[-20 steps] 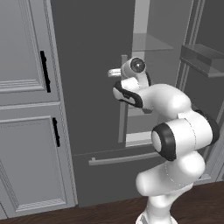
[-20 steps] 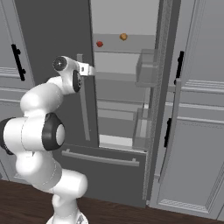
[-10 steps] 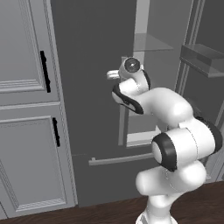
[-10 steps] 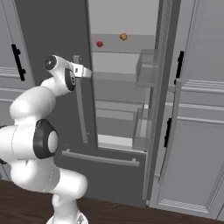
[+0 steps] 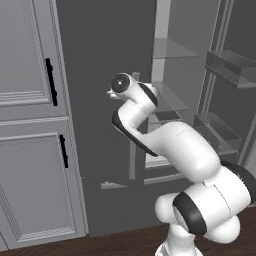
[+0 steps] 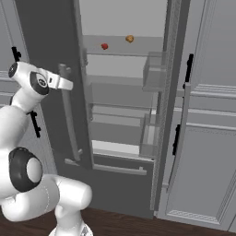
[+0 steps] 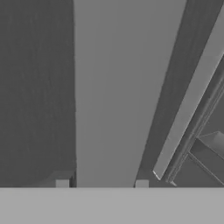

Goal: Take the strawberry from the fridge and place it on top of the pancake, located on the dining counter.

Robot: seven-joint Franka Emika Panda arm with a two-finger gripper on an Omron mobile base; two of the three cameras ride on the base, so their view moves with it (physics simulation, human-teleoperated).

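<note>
The fridge (image 6: 122, 117) stands with both doors swung out. The strawberry (image 6: 104, 46), a tiny red fruit, lies on the upper shelf, with a tan-orange lumpy food item (image 6: 130, 39) just to its right. My gripper (image 6: 67, 84) is far below and left of the fruit, shut on the pale bar handle (image 6: 70, 120) of the left door (image 6: 44, 41). In the hand view the handle (image 7: 118, 87) runs up between my fingertips (image 7: 62, 183), and the gripper (image 7: 101, 183) closes around it. The pancake and the dining counter are out of view.
The right fridge door (image 6: 173, 92) stands open with bins (image 6: 154, 73) on its inner side. Light grey panelled cabinets (image 6: 212, 115) (image 5: 30, 100) flank the fridge. The bottom drawer's bar handle (image 6: 120, 168) sits low, above a dark wood floor (image 6: 138, 223).
The left fridge door has swung further open, with my gripper on its handle moving left with it. My arm has stretched out leftward. The strawberry has not moved.
</note>
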